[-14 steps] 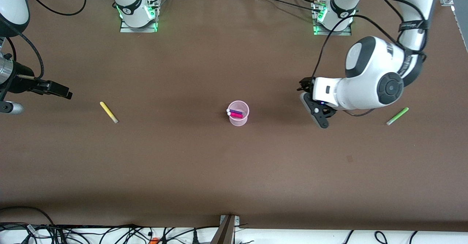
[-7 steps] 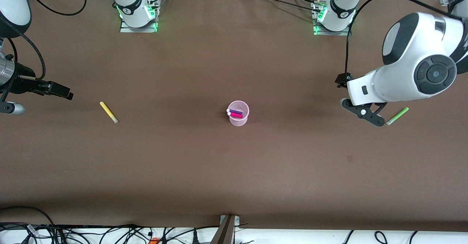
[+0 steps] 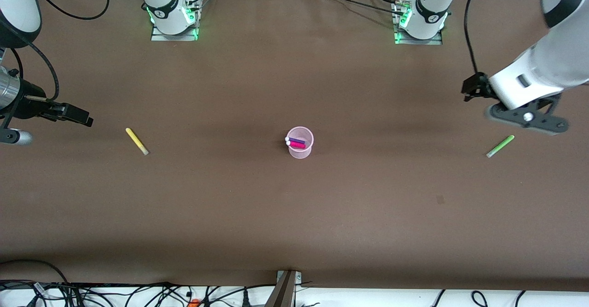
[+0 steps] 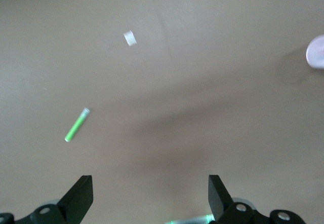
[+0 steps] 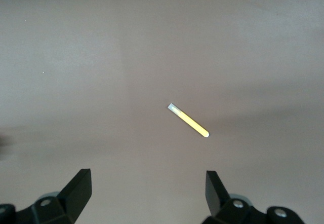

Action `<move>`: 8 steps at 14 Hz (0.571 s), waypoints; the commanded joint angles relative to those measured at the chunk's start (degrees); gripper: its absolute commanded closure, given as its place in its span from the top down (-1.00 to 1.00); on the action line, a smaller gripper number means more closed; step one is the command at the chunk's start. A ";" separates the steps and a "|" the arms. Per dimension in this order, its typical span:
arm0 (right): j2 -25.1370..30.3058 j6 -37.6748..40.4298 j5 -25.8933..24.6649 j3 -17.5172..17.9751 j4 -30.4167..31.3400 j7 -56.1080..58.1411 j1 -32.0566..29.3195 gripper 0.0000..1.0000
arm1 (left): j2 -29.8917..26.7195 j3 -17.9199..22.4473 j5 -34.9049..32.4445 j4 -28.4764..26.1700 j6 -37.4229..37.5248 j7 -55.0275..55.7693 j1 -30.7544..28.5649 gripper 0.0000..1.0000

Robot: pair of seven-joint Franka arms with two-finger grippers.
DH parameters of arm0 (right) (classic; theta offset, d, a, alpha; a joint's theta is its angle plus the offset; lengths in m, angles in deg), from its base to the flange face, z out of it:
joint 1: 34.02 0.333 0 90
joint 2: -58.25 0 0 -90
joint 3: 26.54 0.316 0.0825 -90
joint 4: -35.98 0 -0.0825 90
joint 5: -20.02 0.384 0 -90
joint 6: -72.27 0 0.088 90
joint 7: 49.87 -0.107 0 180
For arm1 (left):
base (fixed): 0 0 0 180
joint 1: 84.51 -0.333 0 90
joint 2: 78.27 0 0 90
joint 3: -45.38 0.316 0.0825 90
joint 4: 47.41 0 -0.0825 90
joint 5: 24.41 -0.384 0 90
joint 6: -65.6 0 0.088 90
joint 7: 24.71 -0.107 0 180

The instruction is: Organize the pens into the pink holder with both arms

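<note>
The pink holder (image 3: 301, 150) stands mid-table with the dark purple pen (image 3: 297, 140) and the magenta pen (image 3: 298, 145) in it. The yellow pen (image 3: 137, 141) lies on the table toward the right arm's end. The lime green pen (image 3: 500, 146) lies toward the left arm's end. My left gripper (image 3: 529, 117) is open and empty, up over the table beside the green pen (image 4: 77, 124); its fingers (image 4: 81, 196) show wide apart. My right gripper (image 3: 76, 116) is open and empty, over the table beside the yellow pen (image 5: 188, 120).
A small pale mark (image 3: 440, 199) sits on the brown table (image 3: 294, 215), nearer the front camera than the green pen. The holder's rim (image 4: 316, 52) shows at the edge of the left wrist view. Both arm bases (image 3: 174, 17) stand along the table's back edge.
My left arm has swung from beside the holder toward its own end of the table, over the spot by the green pen. The right arm has barely moved. The pens have not moved.
</note>
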 commanded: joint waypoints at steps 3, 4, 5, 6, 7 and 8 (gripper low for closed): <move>0.76 -0.78 -0.55 -0.48 0.99 -0.56 1.18 0.98 | -16.58 -0.59 0.38 -23.86 -16.60 4.09 -5.90 1.00; 0.76 -0.78 -0.56 -0.48 1.07 -0.56 1.18 0.99 | -16.59 -0.60 0.38 -24.14 -16.70 4.38 -6.44 1.00; 0.76 -0.78 -0.56 -0.48 0.99 -0.56 1.18 0.99 | -16.59 -0.51 0.21 -23.97 -16.62 3.94 -6.44 1.00; 0.68 -0.78 -0.56 -0.48 0.99 -0.56 1.18 0.99 | -16.59 -0.60 0.20 -24.05 -16.44 4.03 -6.44 1.00; 0.67 -0.78 -0.56 -0.48 0.99 -0.56 1.35 0.99 | -16.59 -0.51 0.03 -24.05 -16.09 4.29 -6.44 1.00; 0.67 -0.78 -0.56 -0.48 0.99 -0.65 1.36 0.99 | -16.59 -0.51 0.12 -24.14 -15.48 4.29 -6.53 1.00</move>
